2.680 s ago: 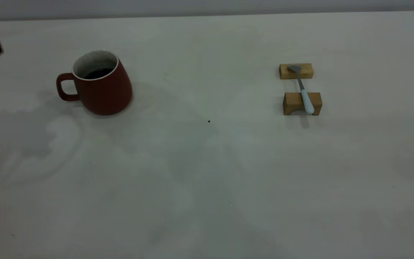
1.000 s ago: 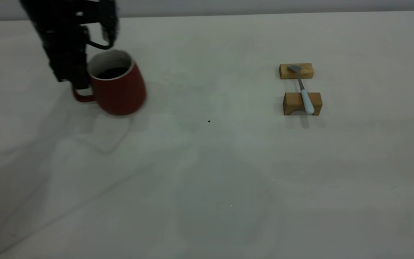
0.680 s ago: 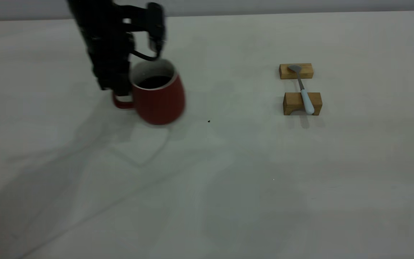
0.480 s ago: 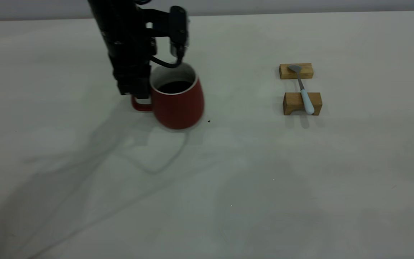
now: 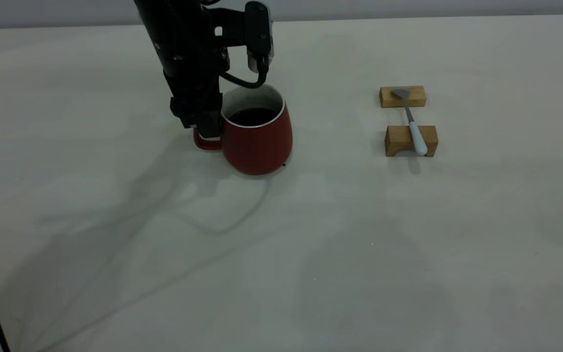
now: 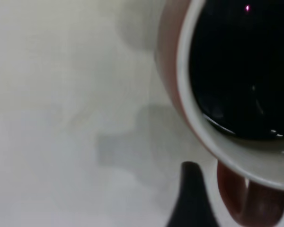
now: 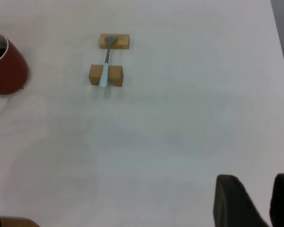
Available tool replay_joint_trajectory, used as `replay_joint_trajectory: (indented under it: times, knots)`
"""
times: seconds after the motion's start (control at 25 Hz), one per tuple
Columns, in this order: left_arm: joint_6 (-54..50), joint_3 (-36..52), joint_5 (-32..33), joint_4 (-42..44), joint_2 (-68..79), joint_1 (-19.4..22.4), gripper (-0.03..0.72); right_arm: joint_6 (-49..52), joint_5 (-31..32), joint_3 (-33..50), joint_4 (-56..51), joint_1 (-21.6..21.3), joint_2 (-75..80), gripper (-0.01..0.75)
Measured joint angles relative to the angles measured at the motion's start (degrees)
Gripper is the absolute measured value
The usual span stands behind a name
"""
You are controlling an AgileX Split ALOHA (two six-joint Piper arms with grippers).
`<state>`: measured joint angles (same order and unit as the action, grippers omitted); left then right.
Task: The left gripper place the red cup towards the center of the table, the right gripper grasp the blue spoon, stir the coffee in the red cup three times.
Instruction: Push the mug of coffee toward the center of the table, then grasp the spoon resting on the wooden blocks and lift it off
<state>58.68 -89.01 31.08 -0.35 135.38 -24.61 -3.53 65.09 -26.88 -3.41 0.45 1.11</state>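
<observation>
The left gripper (image 5: 206, 128) has its fingers open at the loop handle of the red cup (image 5: 257, 142), which sits upright just beside them near the middle of the surface (image 5: 311, 244), apparently resting on it, though contact under the base cannot be confirmed. To finish this step well, I would check the base is flat, then draw straight back from the handle without nudging it — the coffee (image 5: 252, 116) stands fairly high inside the white rim and a jolt could slop it. The blue spoon (image 5: 412, 124) lies well apart from the left fingers, bridging two wooden blocks (image 5: 401, 139), handle end on the nearer block. The left wrist view shows what the exterior view hides: one dark finger (image 6: 191, 198) close beside the handle, and the coffee's still surface from above. The right wrist view alone shows the right gripper (image 7: 253, 201) — fingers spread with a gap between them, holding nothing, far from the spoon and the cup alike, so its approach has yet to begin.
</observation>
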Motion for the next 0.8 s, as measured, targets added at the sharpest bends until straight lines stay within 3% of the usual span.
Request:
replay_joint_trajectory:
  times: [0.08,0.24,0.52,0.68,0.8]
  knots:
    - [-2.76,-0.05,1.91,0.0,-1.88,0.0,0.672,0.0,0.0,0.0,0.0,0.0,0.0,0.237]
    - [-11.3,-2.37,9.12,0.35,-9.88,0.0,0.654,0.0,0.0,0.0,0.0,0.0,0.0,0.237]
    - [-31.57,-5.71,26.58,1.04,-28.42,0.0,0.493,0.0,0.0,0.0,0.0,0.0,0.0,0.237]
    - [-37.6,-5.71,35.63,1.04,-37.92,0.0,0.416,0.0,0.0,0.0,0.0,0.0,0.0,0.237]
    - [-38.4,-5.71,35.82,1.11,-43.46,0.0,0.369,0.0,0.0,0.0,0.0,0.0,0.0,0.237]
